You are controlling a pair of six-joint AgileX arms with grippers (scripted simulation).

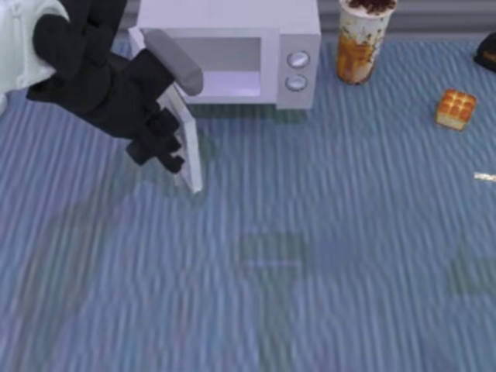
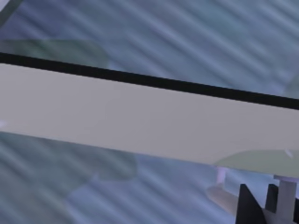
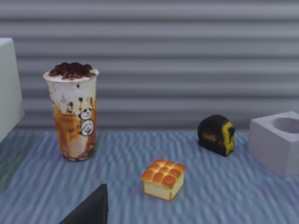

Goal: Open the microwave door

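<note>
Microwave [image 1: 232, 31] sits at back of table [image 1: 310, 271], left of centre. Its door [image 1: 188, 147] is swung out toward the front, hinged at the oven's left, free edge hanging over bare cloth. Our left gripper [image 1: 167, 151] is at the door's outer edge, left of it; can't tell finger gap or grip. Left wrist view filled by the door's edge [image 2: 140, 121]. Cup [image 1: 363, 39] stands just right of oven; bun [image 1: 456, 108] further right. Right arm isn't seen from above. Wide open room in front.
</note>
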